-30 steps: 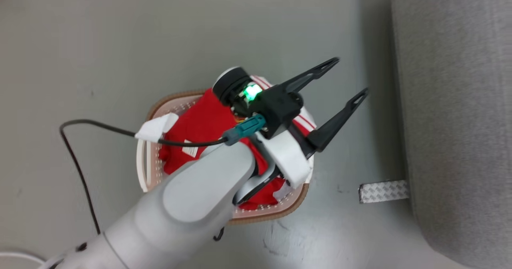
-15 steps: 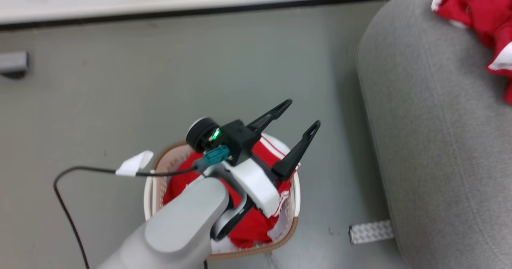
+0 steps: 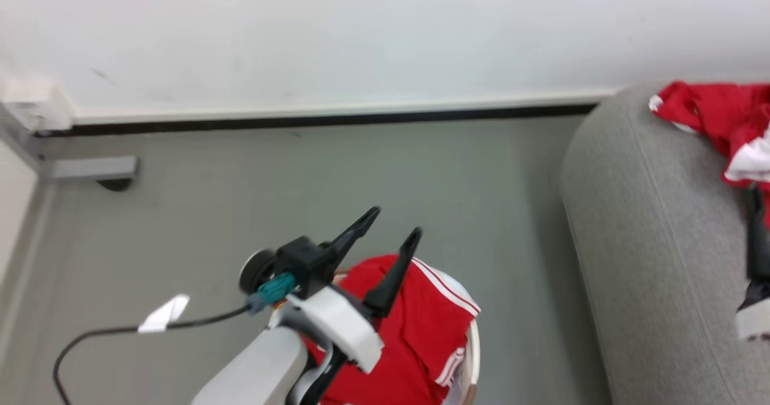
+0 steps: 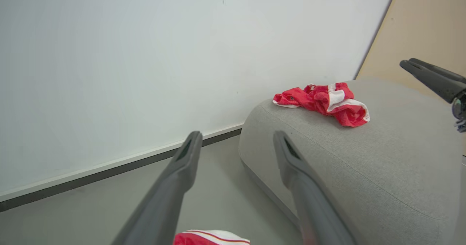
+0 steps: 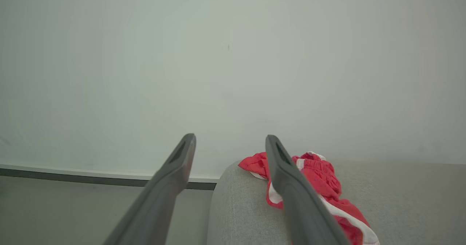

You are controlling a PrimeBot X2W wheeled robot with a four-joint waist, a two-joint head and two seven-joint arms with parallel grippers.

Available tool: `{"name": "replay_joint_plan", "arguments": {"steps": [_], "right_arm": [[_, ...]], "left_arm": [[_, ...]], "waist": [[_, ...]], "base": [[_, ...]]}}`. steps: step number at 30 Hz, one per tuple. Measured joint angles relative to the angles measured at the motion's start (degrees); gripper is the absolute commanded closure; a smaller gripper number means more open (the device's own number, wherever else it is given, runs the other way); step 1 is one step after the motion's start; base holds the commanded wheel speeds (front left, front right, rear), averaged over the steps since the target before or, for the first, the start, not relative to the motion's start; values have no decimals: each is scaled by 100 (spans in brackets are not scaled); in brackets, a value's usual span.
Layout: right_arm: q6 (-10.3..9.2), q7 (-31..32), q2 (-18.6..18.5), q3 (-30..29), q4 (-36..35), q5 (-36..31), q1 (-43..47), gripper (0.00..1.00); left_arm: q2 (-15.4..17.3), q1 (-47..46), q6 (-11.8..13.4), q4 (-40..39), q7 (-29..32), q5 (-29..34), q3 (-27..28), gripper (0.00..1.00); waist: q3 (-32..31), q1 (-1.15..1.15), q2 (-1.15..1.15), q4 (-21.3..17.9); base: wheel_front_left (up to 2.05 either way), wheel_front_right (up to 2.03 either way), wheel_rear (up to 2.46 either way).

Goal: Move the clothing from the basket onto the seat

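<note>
Grey floor (image 3: 301, 176) under a white wall (image 3: 361, 32). Red clothing (image 3: 421, 327) heaps the basket (image 3: 473, 348), directly under the left claw (image 3: 396, 221), which gapes wide and empty. It is the nearer one; the right claw (image 5: 230, 138), also wide, is over the seat (image 3: 649, 242), right of the basket.

No legible text, labels, numbers or signs anywhere

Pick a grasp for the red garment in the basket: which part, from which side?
Probably the bunched red fold at the top of the garment, taken from straight above. It heaps up over the basket rim, so cloth stands proud there, while the basket wall blocks a sideways approach. The left gripper, fingers open, is nearest it.
</note>
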Motion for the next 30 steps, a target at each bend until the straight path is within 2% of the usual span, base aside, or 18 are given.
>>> {"name": "replay_joint_plan", "arguments": {"steps": [9,17,23,30], "right_arm": [[0,0,422,114,-31,53,755,0],[0,0,787,220,44,-96,1324,0],[1,0,1100,319,66,-250,1569,0],[1,0,1271,437,68,-347,1662,0]], "left_arm": [[89,1018,69,-13,0,224,809,0],[-53,1850,167,-207,0,639,1804,0],[-252,2316,32,-298,0,949,2468,0],[-508,2568,-127,-426,0,1269,3105,0]], "waist": [[-548,0,0,395],[-876,1,0,684],[-1026,1,0,798],[-1090,1,0,770]], "base": [[0,0,0],[0,0,0],[0,0,0],[0,0,0]]}}
